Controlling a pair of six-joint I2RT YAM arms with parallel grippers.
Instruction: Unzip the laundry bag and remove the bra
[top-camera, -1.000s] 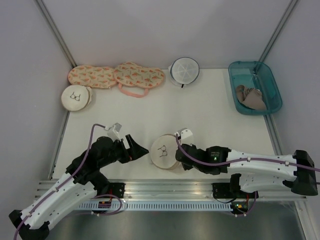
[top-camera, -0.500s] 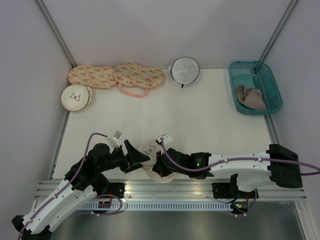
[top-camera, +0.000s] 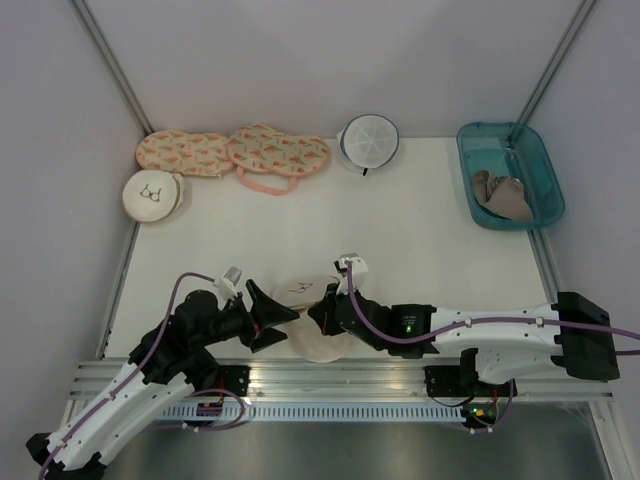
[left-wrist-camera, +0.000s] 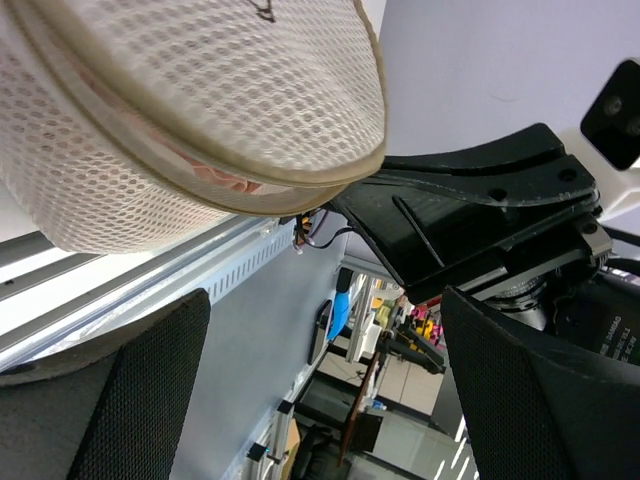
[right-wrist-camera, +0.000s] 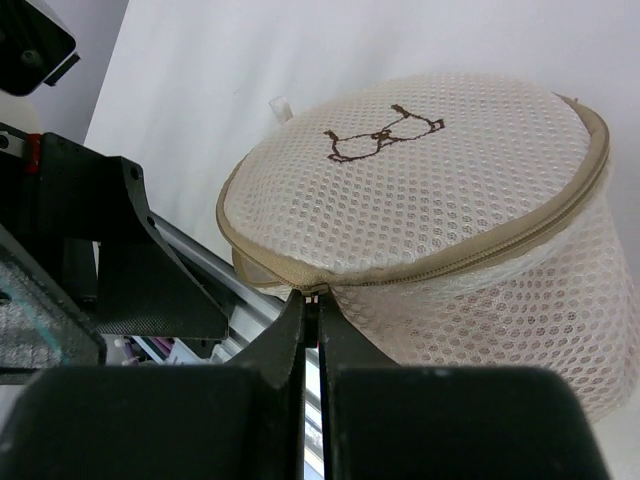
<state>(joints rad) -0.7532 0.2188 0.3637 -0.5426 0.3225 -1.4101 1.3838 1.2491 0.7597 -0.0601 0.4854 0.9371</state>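
The laundry bag (top-camera: 316, 345) is a round cream mesh bag with a bra outline drawn on its top, standing near the table's front edge. My right gripper (top-camera: 322, 314) is shut on the zipper pull (right-wrist-camera: 312, 290) at the rim of the laundry bag (right-wrist-camera: 430, 190). In the left wrist view the rim gapes, and a sliver of the pale pink bra (left-wrist-camera: 215, 180) shows inside the laundry bag (left-wrist-camera: 180, 90). My left gripper (top-camera: 280, 320) is open just left of the bag, and its fingers (left-wrist-camera: 140, 400) hold nothing.
At the back left lie a second cream bag (top-camera: 153, 195) and two peach patterned pouches (top-camera: 185, 152). A white mesh round bag (top-camera: 368, 140) stands at the back centre. A teal bin (top-camera: 540, 170) at the back right holds a tan bra (top-camera: 500, 195). The metal rail (top-camera: 330, 375) runs just before the bag.
The bag has shifted left toward my left gripper, and the right gripper has moved with it along the rim. The left jaws have spread a little wider.
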